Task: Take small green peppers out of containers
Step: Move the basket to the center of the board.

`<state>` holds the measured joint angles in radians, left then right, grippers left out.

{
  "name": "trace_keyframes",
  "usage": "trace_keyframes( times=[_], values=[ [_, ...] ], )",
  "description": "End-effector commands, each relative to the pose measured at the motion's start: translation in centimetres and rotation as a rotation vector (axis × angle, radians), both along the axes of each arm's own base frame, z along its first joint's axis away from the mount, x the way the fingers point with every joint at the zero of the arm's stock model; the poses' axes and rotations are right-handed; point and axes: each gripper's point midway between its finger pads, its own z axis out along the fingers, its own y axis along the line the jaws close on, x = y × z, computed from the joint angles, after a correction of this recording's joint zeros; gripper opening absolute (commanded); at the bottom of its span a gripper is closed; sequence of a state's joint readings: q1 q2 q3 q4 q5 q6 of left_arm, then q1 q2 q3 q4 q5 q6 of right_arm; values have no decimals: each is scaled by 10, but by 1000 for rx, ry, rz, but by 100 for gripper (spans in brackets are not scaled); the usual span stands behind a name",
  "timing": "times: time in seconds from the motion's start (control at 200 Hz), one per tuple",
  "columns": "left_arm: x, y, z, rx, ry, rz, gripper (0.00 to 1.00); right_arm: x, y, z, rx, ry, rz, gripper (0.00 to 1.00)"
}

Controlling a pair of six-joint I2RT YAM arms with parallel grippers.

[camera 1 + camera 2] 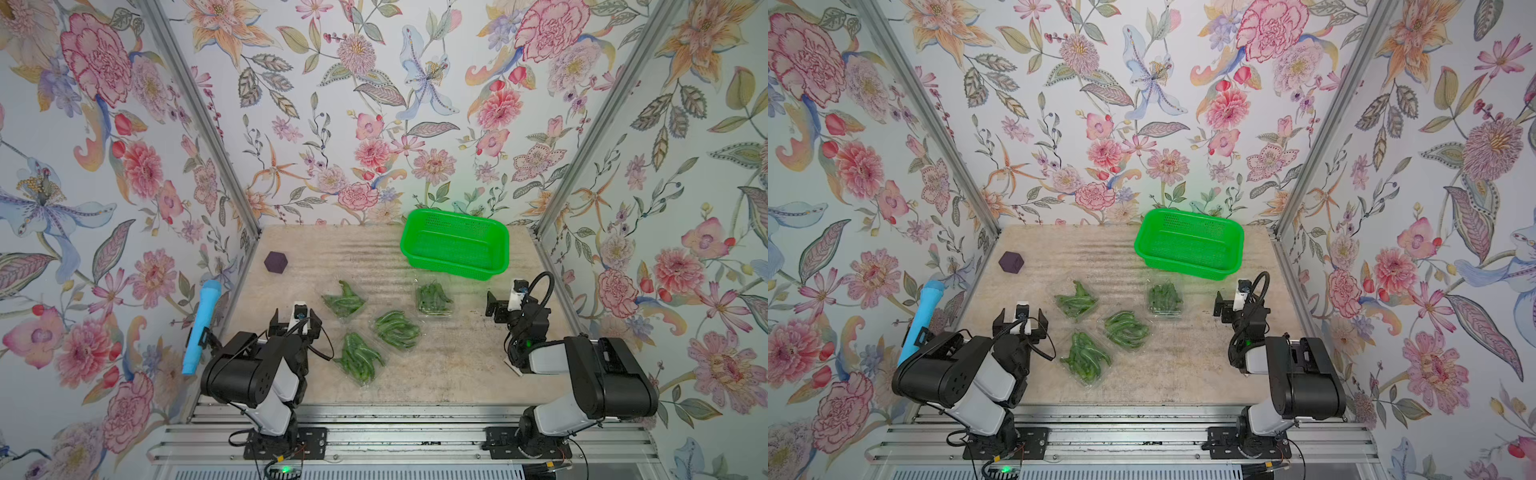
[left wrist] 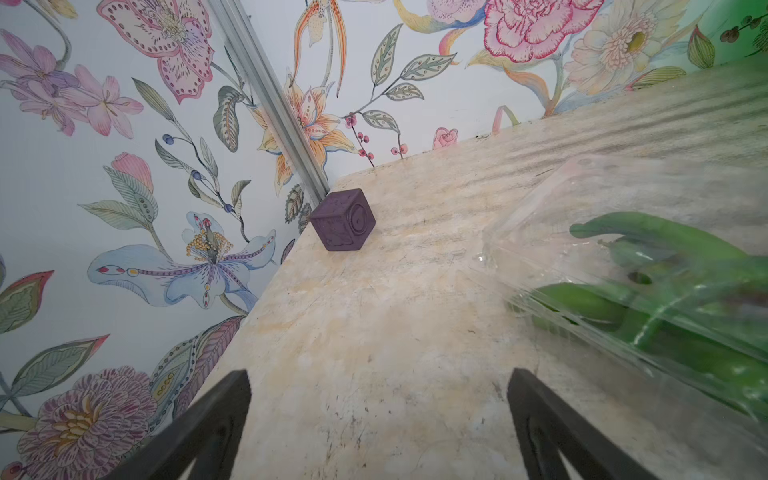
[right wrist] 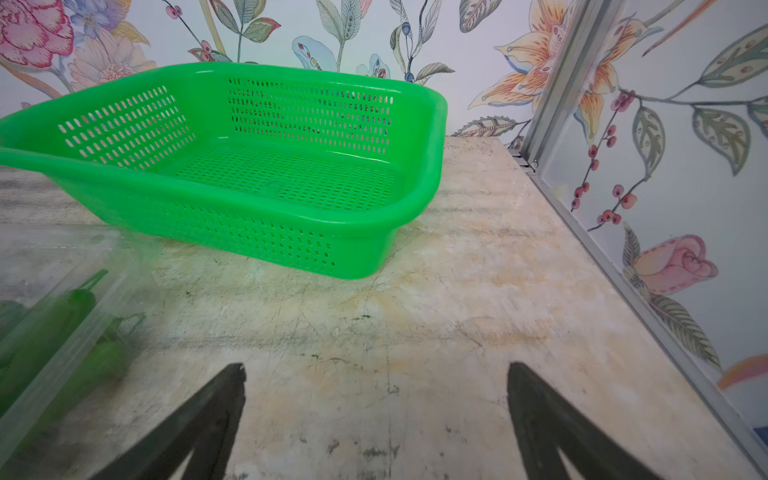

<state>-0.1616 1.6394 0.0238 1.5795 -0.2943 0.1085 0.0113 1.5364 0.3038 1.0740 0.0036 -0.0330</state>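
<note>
A blue tube point(image 1: 203, 328) hangs against the left wall, and a purple cube point(image 1: 275, 262) sits near the back-left corner of the counter point(image 1: 449, 374). The left end effector point(image 1: 295, 321) is at the counter's front-left with its jaws spread wide. It holds nothing, and only bare counter shows between its fingers point(image 2: 216, 415).

The small green peppers point(image 1: 360, 358) all lie inside four clear clamshell containers grouped mid-counter, just right of that end effector. In the back-left container point(image 1: 332, 309) they slant diagonally. In the front container point(image 1: 380, 370) their long axes run mostly front to back, leaning a little. In the middle container point(image 1: 411, 345) the curved peppers lie nearly crosswise. In the back-right container point(image 1: 446, 312) they are dark and bunched, and seem to run roughly front to back.

Behind that container, a green perforated basket point(image 1: 415, 249) stands toward the back-right. The right end effector point(image 3: 376, 366) is near the right edge, its jaws equally wide, gripping and touching nothing.
</note>
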Motion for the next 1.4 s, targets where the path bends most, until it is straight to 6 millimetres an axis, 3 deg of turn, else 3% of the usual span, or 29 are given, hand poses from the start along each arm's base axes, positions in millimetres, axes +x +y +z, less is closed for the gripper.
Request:
trace_keyframes(
  times=[0.0,0.18,0.465,0.64,0.656,0.706,0.761,0.926,1.011,1.181,1.396],
  values=[
    [-3,3,57,-32,-243,4,100,-1,1,-1,3,-2,8,100],
    [0,5,56,-32,-237,18,100,-1,0,-1,2,-2,7,100],
    [27,23,42,-87,-145,106,100,-1,1,-1,2,-2,9,100],
    [25,22,41,-85,-139,97,100,2,-5,3,-1,6,-33,100],
    [24,23,51,-89,-165,99,100,3,-7,6,1,8,-40,100],
    [24,24,53,-80,-146,113,100,6,-8,15,2,27,-50,100],
    [35,20,69,-75,-148,112,100,9,-12,28,2,57,-75,100],
    [42,18,105,-92,-145,111,100,5,-17,94,13,-67,-105,100],
    [45,17,125,-162,-139,119,100,2,-18,118,54,-65,-110,100],
    [49,2,138,-325,-73,54,100,-8,-3,139,215,-20,-55,100],
    [59,-36,141,-400,45,-94,100,-10,27,129,416,127,53,99]
  ],
)
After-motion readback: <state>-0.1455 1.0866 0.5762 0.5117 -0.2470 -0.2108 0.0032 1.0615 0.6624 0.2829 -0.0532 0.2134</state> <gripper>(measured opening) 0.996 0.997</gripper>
